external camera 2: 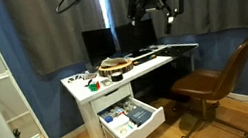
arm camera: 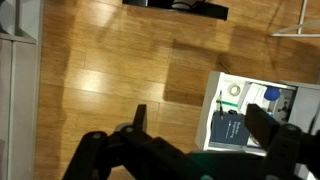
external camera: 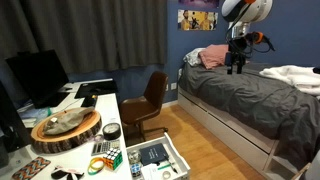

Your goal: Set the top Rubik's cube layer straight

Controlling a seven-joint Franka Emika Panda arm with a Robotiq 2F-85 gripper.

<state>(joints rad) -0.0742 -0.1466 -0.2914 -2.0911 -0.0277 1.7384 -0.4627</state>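
While the arm [external camera: 246, 10] sits in the upper right corner of an exterior view, its gripper [external camera: 237, 62] points down above the bed [external camera: 230, 95], well apart from the desk [external camera: 100, 105] at the left. Its jaws are open.
Count: 1 arm, 1 gripper, 1 brown chair [external camera: 150, 97], 1 open drawer [external camera: 180, 158], 2 monitors [external camera: 38, 75], 1 round wood slab [external camera: 67, 130].
Rubik's cube [external camera: 112, 157]: 1, on the near end of the desk at lower left, just beside the slab. It is too small to tell how its top layer is turned.

In an exterior view that faces the desk [external camera 2: 153, 62], the gripper [external camera 2: 153, 15] is at top, right of centre, above the desktop and higher than the monitors [external camera 2: 100, 45]. Its two fingers [external camera 2: 170, 15] stand spread.
Count: 2 monitors, 1 chair [external camera 2: 217, 79], 1 open drawer [external camera 2: 139, 127].
Rubik's cube [external camera 2: 92, 81]: a small coloured spot on the left end of the desktop, well apart from the gripper.

Wrist view: the camera looks straight down on the wood floor [arm camera: 100, 70]. The gripper [arm camera: 205, 128] lies along the bottom edge. Its 2 fingers [arm camera: 140, 118] are wide apart, jaws released, with floor and part of the open drawer between them. The open drawer [arm camera: 213, 105] is at the right of the frame.
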